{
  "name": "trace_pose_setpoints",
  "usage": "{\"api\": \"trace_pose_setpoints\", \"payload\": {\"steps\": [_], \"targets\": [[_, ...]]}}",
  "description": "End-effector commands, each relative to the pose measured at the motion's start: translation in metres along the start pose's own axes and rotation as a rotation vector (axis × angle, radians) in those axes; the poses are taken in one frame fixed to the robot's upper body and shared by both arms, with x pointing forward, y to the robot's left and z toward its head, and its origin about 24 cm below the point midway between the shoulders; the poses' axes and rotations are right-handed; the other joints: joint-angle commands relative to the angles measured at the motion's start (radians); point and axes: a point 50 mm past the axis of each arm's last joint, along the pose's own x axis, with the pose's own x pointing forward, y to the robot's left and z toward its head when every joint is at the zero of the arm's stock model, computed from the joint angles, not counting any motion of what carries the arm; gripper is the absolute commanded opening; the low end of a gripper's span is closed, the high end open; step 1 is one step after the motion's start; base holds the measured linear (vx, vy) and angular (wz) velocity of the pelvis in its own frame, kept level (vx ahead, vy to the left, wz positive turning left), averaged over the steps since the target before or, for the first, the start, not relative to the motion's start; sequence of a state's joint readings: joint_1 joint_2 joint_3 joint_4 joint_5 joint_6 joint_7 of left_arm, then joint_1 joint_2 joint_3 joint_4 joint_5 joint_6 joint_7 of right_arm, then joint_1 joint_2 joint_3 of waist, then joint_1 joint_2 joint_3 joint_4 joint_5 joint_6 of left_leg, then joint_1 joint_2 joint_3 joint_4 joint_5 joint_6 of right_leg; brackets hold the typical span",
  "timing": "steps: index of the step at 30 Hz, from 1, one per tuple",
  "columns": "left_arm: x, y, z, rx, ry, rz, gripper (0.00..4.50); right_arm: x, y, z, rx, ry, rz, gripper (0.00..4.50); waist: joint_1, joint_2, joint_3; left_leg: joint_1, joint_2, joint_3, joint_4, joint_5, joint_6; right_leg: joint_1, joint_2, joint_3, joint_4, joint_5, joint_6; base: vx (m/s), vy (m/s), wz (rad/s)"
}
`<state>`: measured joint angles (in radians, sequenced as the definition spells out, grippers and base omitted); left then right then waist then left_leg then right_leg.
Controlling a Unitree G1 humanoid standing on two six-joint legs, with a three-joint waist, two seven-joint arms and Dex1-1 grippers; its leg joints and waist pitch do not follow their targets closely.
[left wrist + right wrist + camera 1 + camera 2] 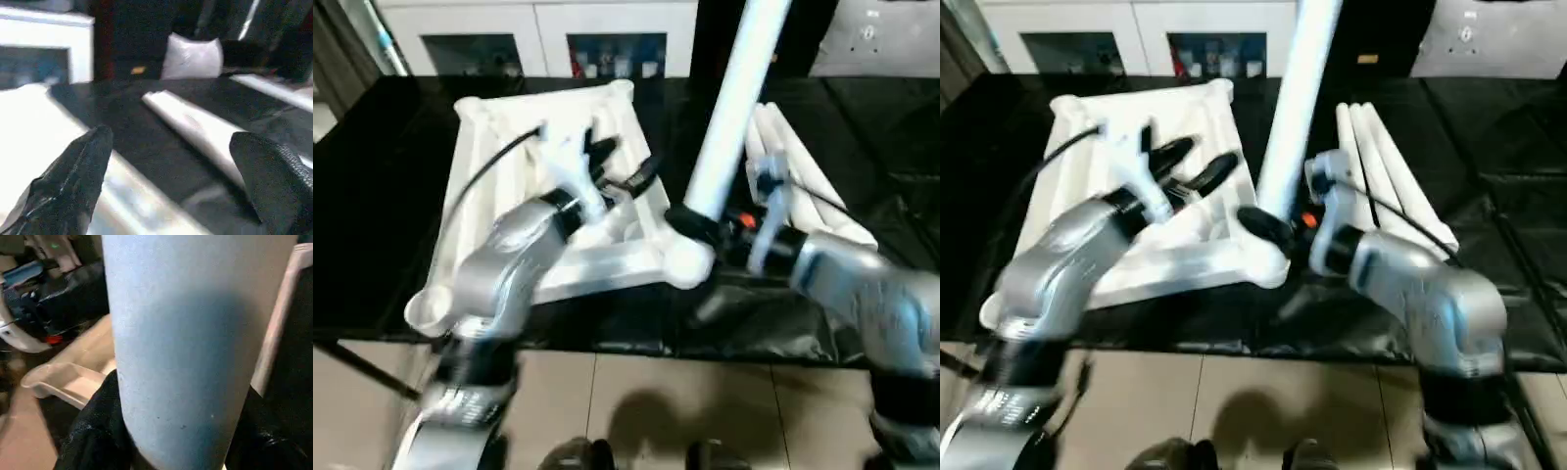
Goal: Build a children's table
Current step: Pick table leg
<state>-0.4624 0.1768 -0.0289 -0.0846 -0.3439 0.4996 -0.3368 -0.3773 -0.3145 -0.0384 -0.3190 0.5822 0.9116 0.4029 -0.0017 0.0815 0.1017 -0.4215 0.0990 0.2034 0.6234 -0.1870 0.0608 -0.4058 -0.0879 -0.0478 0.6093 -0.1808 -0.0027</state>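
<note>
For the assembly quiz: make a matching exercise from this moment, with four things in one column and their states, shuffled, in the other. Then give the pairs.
Things:
1. tabletop
2. upright leg
3. spare legs
4. left gripper

States:
A. lying side by side on the black worktable
B. underside up, ribs showing
C. fingers spread, holding nothing
D. clamped by the right gripper, its lower end at a corner socket

Pairs: 1-B, 2-D, 3-A, 4-C

Bright overhead light, motion blur, soft floor shadows
</note>
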Motion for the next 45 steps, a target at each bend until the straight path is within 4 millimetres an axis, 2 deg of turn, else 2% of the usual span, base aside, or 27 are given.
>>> {"api": "trace_pose_setpoints", "payload": {"steps": [1, 2, 3, 5, 6, 7, 8, 9, 10, 11, 12, 13, 14, 15, 16, 17, 18, 19, 20, 21, 22, 24, 26, 28, 30, 41, 45], "targets": [[-0.013, 0.008, -0.013, 0.061, 0.041, 0.073, 4.50, -0.005, -0.002, 0.001, -0.024, -0.052, -0.106, 1.91, 0.001, -0.027, -0.077, 0.027, 0.120, -0.068, -0.085, -0.204, 0.018, 0.033, -0.086, 0.052, -0.078, -0.270, -0.184, 0.000, 0.000, 0.00], [-0.018, 0.009, -0.018, 0.076, 0.052, 0.100, 4.50, -0.007, -0.003, -0.002, -0.020, -0.061, -0.133, 1.91, -0.001, -0.024, -0.080, 0.037, 0.120, -0.068, -0.083, -0.223, 0.009, 0.029, -0.078, 0.049, -0.079, -0.291, -0.178, 0.000, 0.000, 0.00], [-0.022, 0.010, -0.023, 0.073, 0.058, 0.129, 4.50, -0.010, -0.003, -0.006, -0.017, -0.065, -0.162, 1.91, -0.001, -0.030, -0.083, 0.040, 0.120, -0.068, -0.084, -0.222, 0.007, 0.029, -0.076, 0.049, -0.079, -0.286, -0.177, 0.000, 0.000, 0.00], [-0.031, 0.011, -0.030, 0.054, 0.044, 0.198, 4.50, -0.015, -0.004, -0.019, -0.065, -0.045, -0.221, 1.91, 0.005, -0.018, -0.081, 0.053, 0.142, -0.082, -0.098, -0.262, -0.052, 0.021, -0.054, 0.041, -0.078, -0.278, -0.152, 0.000, 0.000, 0.00], [-0.033, 0.012, -0.032, 0.047, 0.042, 0.225, 4.50, -0.017, -0.004, -0.024, -0.070, -0.038, -0.244, 1.91, -0.003, -0.010, -0.081, 0.065, 0.167, -0.106, -0.115, -0.311, -0.115, 0.019, -0.027, 0.030, -0.064, -0.226, -0.122, 0.000, 0.000, 0.00], [-0.037, 0.012, -0.037, 0.033, 0.053, 0.274, 4.50, -0.018, -0.004, -0.031, -0.102, -0.034, -0.283, 1.91, -0.006, -0.001, -0.082, 0.071, 0.187, -0.126, -0.128, -0.338, -0.150, 0.020, -0.017, 0.023, -0.050, -0.200, -0.101, 0.000, 0.000, 0.00], [-0.039, 0.013, -0.039, 0.031, 0.064, 0.291, 4.50, -0.019, -0.003, -0.034, -0.099, -0.029, -0.288, 1.91, -0.015, 0.008, -0.079, 0.078, 0.240, -0.161, -0.163, -0.396, -0.181, 0.014, -0.010, 0.014, -0.014, -0.164, -0.041, 0.000, 0.000, 0.00], [-0.040, 0.013, -0.041, 0.042, 0.074, 0.301, 4.50, -0.019, -0.002, -0.037, -0.093, -0.024, -0.285, 1.91, -0.016, 0.014, -0.082, 0.080, 0.257, -0.175, -0.177, -0.411, -0.183, 0.013, -0.007, 0.009, 0.012, -0.150, -0.017, -0.023, -0.068, 0.12], [-0.041, 0.013, -0.042, 0.058, 0.081, 0.305, 4.50, -0.018, 0.000, -0.039, -0.082, -0.022, -0.282, 1.91, -0.014, 0.016, -0.076, 0.071, 0.285, -0.180, -0.209, -0.436, -0.159, 0.001, 0.003, 0.003, 0.061, -0.142, 0.014, -0.023, -0.068, 0.12], [-0.042, 0.012, -0.041, 0.042, 0.076, 0.309, 4.50, -0.018, 0.001, -0.039, -0.080, -0.029, -0.286, 1.91, -0.018, 0.007, -0.077, 0.071, 0.285, -0.188, -0.210, -0.444, -0.096, -0.005, 0.000, 0.009, 0.093, -0.137, 0.022, -0.031, -0.116, 0.11], [-0.043, 0.012, -0.041, 0.026, 0.071, 0.311, 4.50, -0.017, 0.002, -0.039, -0.080, -0.035, -0.289, 1.91, -0.019, -0.008, -0.078, 0.066, 0.247, -0.181, -0.190, -0.438, -0.002, 0.002, -0.019, 0.035, 0.074, -0.141, 0.001, -0.044, -0.173, -0.01], [-0.043, 0.012, -0.036, 0.013, 0.053, 0.298, 4.50, -0.016, 0.002, -0.036, -0.083, -0.061, -0.289, 1.91, -0.017, -0.024, -0.083, 0.061, 0.210, -0.166, -0.166, -0.427, 0.029, 0.012, -0.034, 0.052, 0.041, -0.127, -0.034, -0.044, -0.173, -0.01], [-0.042, 0.011, -0.032, 0.007, 0.038, 0.288, 4.50, -0.015, 0.002, -0.034, -0.085, -0.081, -0.288, 1.91, -0.005, -0.076, -0.085, -0.004, 0.041, -0.057, -0.023, -0.315, 0.044, 0.048, -0.074, 0.074, -0.092, -0.174, -0.138, -0.058, -0.198, -0.08], [-0.040, 0.011, -0.024, 0.016, 0.009, 0.253, 4.50, -0.011, 0.003, -0.031, -0.072, -0.101, -0.251, 1.91, 0.029, -0.071, -0.082, -0.008, 0.013, -0.044, 0.065, -0.192, 0.042, 0.056, -0.129, 0.090, -0.119, -0.297, -0.126, -0.067, -0.195, -0.10], [-0.039, 0.010, -0.019, 0.012, -0.004, 0.226, 4.50, -0.010, 0.004, -0.030, -0.085, -0.106, -0.228, 1.91, 0.039, -0.068, -0.076, -0.035, 0.025, -0.078, 0.060, -0.032, 0.015, 0.064, -0.128, 0.110, -0.103, -0.414, -0.020, -0.067, -0.195, -0.10], [-0.038, 0.008, -0.015, -0.003, -0.018, 0.191, 4.50, -0.008, 0.006, -0.029, -0.081, -0.114, -0.188, 1.91, 0.048, -0.069, -0.076, -0.041, 0.032, -0.084, 0.030, -0.017, -0.016, 0.071, -0.104, 0.092, -0.098, -0.527, 0.093, -0.062, -0.158, -0.13], [-0.035, 0.004, -0.008, -0.029, -0.028, 0.140, 4.50, -0.005, 0.008, -0.028, -0.070, -0.129, -0.143, 1.91, 0.049, -0.059, -0.080, -0.026, 0.056, -0.096, 0.003, -0.044, -0.013, 0.066, -0.094, 0.090, -0.089, -0.500, 0.085, -0.059, -0.099, -0.01], [-0.034, 0.001, -0.004, -0.040, -0.033, 0.103, 4.50, -0.004, 0.009, -0.026, -0.063, -0.137, -0.126, 1.91, 0.051, -0.049, -0.082, -0.009, 0.068, -0.099, -0.015, -0.058, -0.012, 0.050, -0.073, 0.078, -0.084, -0.479, 0.062, -0.059, -0.099, -0.01], [-0.033, 0.000, -0.001, -0.040, -0.041, 0.087, 4.50, -0.003, 0.009, -0.026, -0.065, -0.138, -0.123, 1.91, 0.044, -0.047, -0.081, -0.007, 0.078, -0.096, -0.033, -0.070, -0.021, 0.048, -0.043, 0.052, -0.075, -0.414, 0.005, -0.057, -0.054, 0.06], [-0.031, -0.003, 0.004, -0.043, -0.056, 0.054, 4.50, -0.002, 0.009, -0.024, -0.069, -0.141, -0.116, 1.91, 0.045, -0.042, -0.081, 0.002, 0.088, -0.098, -0.041, -0.091, -0.024, 0.042, -0.039, 0.045, -0.074, -0.406, -0.021, 0.000, 0.000, 0.00], [-0.027, -0.015, 0.018, -0.086, -0.105, -0.066, 4.50, 0.000, 0.009, -0.020, -0.086, -0.151, -0.070, 1.91, 0.042, -0.031, -0.083, 0.021, 0.105, -0.101, -0.048, -0.139, -0.027, 0.034, -0.039, 0.043, -0.069, -0.387, -0.079, 0.000, 0.000, 0.00], [-0.025, -0.028, 0.030, -0.145, -0.149, -0.205, 4.50, 0.002, 0.010, -0.015, -0.086, -0.182, -0.021, 1.91, 0.044, -0.022, -0.083, 0.025, 0.128, -0.107, -0.062, -0.186, -0.032, 0.039, -0.047, 0.038, -0.061, -0.319, -0.164, 0.000, 0.000, 0.00], [-0.025, -0.034, 0.031, -0.178, -0.136, -0.281, 4.50, 0.003, 0.008, -0.015, -0.107, -0.160, -0.021, 1.91, 0.046, -0.020, -0.080, 0.037, 0.133, -0.104, -0.070, -0.244, -0.051, 0.039, -0.051, 0.039, -0.060, -0.302, -0.195, -0.008, 0.025, 0.02], [-0.022, -0.040, 0.033, -0.162, -0.120, -0.350, 4.50, 0.006, 0.004, -0.013, -0.153, -0.172, -0.036, 1.91, 0.044, -0.028, -0.086, 0.031, 0.124, -0.092, -0.071, -0.243, -0.065, 0.050, -0.060, 0.043, -0.058, -0.283, -0.199, -0.012, 0.053, 0.01], [-0.019, -0.041, 0.032, -0.141, -0.109, -0.358, 4.50, 0.007, 0.005, -0.013, -0.159, -0.164, 0.003, 1.91, 0.046, -0.027, -0.088, 0.029, 0.123, -0.087, -0.069, -0.215, -0.054, 0.053, -0.062, 0.044, -0.059, -0.258, -0.197, 0.000, 0.000, 0.00], [-0.004, -0.053, 0.010, -0.110, -0.001, -0.343, 4.50, 0.017, 0.011, -0.021, -0.163, -0.136, 0.105, 1.91, 0.050, -0.034, -0.100, 0.025, 0.123, -0.077, -0.058, -0.150, -0.023, 0.058, -0.067, 0.042, -0.056, -0.225, -0.205, 0.000, 0.000, 0.00], [-0.006, -0.062, 0.011, -0.117, -0.028, -0.389, 3.90, 0.020, 0.009, -0.022, -0.159, -0.135, 0.086, 1.91, 0.051, -0.034, -0.101, 0.025, 0.124, -0.077, -0.057, -0.134, -0.002, 0.057, -0.065, 0.041, -0.053, -0.200, -0.213, 0.000, 0.000, 0.00]]}}
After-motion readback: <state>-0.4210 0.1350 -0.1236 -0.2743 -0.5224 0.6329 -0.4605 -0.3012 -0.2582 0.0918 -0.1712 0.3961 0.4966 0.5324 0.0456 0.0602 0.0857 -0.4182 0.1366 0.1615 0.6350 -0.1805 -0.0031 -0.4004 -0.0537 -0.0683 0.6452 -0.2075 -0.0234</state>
